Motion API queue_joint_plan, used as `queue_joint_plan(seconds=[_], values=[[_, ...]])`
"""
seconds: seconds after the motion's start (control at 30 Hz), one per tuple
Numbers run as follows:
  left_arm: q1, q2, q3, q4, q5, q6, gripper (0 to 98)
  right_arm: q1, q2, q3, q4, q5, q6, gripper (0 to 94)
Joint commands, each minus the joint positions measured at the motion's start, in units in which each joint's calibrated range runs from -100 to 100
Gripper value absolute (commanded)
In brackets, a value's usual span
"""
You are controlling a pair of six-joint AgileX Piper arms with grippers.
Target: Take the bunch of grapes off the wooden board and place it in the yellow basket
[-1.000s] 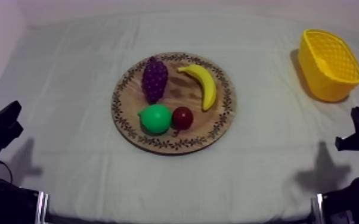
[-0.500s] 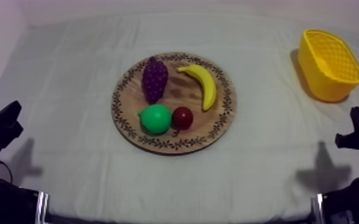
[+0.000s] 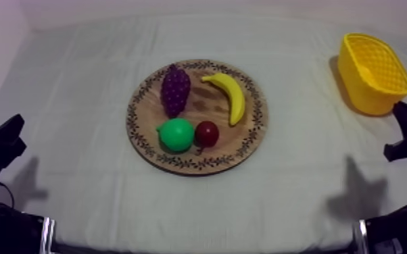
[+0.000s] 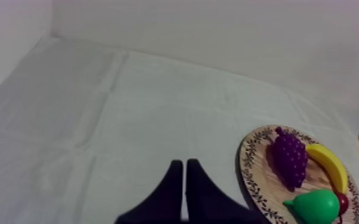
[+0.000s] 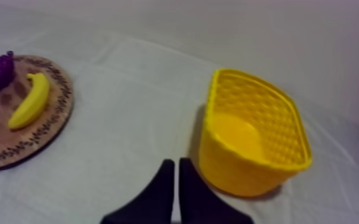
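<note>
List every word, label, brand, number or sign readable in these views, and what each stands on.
None: no view holds readable text.
The round wooden board has a dark ornamental pattern around its rim, not letters.
The yellow plastic basket shows a woven lattice, no label.
The purple bunch of grapes, yellow banana, green pear, small red fruit and grey-white cloth bear no marks.

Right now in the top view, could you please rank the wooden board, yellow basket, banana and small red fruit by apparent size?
1. wooden board
2. yellow basket
3. banana
4. small red fruit
None look alike.
</note>
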Motion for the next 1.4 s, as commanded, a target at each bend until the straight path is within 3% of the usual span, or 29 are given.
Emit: queue_joint_plan(seconds=[0.0,0.17,0.5,0.8,1.17,1.37], values=[[-0.01,0.0,-0.04,0.01,-0.03,-0.01,0.1,-3.73,4.33,-3.87,1.31,0.03,-1.82,0.5],[-0.01,0.0,-0.04,0.01,-0.03,-0.01,0.1,-8.83,12.67,-11.76,4.08,-0.15,-4.54,0.5],[-0.01,0.0,-0.04,0.01,-0.03,-0.01,0.1,-16.75,29.87,-28.44,5.58,2.48,-6.51,0.5],[-0.01,0.0,-0.04,0.01,-0.03,-0.01,0.1,-23.61,45.34,-46.54,6.84,9.5,-10.0,0.5],[-0.01,0.0,-0.04,0.01,-0.03,-0.01,0.1,-27.62,62.77,-65.19,10.61,12.94,-19.49,0.5],[-0.01,0.0,-0.04,0.01,-0.03,-0.01,0.1,-29.6,73.44,-75.25,13.14,18.01,-25.76,0.5]])
